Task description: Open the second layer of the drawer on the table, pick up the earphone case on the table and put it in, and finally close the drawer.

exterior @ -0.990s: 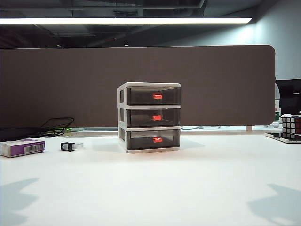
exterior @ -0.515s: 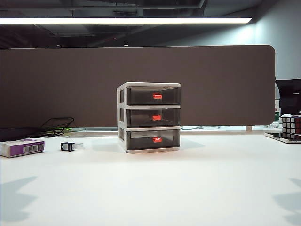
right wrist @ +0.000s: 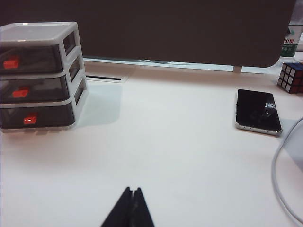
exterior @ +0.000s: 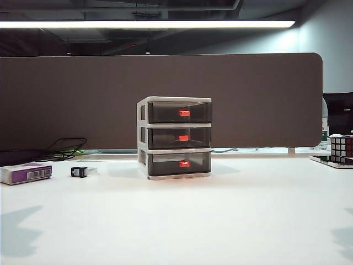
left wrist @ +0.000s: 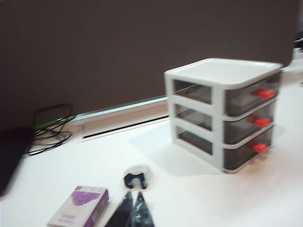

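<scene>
drawer unit point(exterior: 174, 138) mid-worktop point(exterior: 176, 221), all tiers shut, handles facing arms for a pull | middle drawer point(exterior: 178, 137) unopened | earphone case on worktop beside purple box | left claw point(left wrist: 133, 202) closed, empty, near purple box point(left wrist: 79, 206) | right claw point(right wrist: 132, 197) closed, empty, low over worktop

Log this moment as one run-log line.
drawer: all layers shut | earphone case: on table beside purple box | left gripper: shut, empty, near purple box | right gripper: shut, empty, above table

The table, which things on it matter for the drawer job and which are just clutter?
For the job: drawer, second layer; earphone case, the black-and-clear item. Left tool and right tool, both shut.
Clutter: purple box, phone, cube, cables.
</scene>
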